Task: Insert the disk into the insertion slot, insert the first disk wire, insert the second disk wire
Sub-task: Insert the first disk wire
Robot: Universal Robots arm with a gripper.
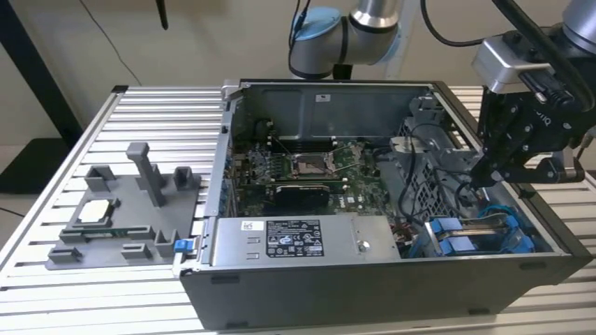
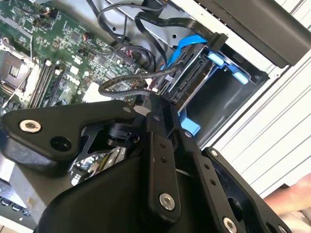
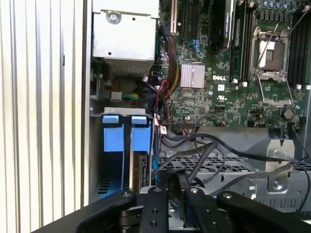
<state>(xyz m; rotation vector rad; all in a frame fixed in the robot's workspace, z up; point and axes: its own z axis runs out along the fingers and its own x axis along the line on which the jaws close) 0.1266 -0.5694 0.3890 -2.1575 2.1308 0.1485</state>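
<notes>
Computer case [image 1: 373, 293]: outer shell dark grey, matt, looks like painted sheet metal.

Inside the case:
- motherboard [image 3: 209, 97]: green, glossy lacquer
- heatsink [image 3: 193, 76]: bright finned metal
- power supply [image 1: 363, 237]: bare dull-silver sheet metal, with a white paper label [image 1: 293, 239]
- insertion slot [image 1: 423, 199]: grey perforated sheet metal, matt
- disk [image 1: 470, 241]: frame of smooth blue plastic
- wires [image 2: 126, 85]: black, one braided, faint sheen

Above the case: gripper [image 1: 489, 178], black, satin, with bright metal screw heads [image 2: 30, 125].

Beside the case: fixture [image 1: 121, 209], matt grey plastic.

Under the case: table [image 1: 56, 279], ribbed pale aluminium, soft sheen.
</notes>
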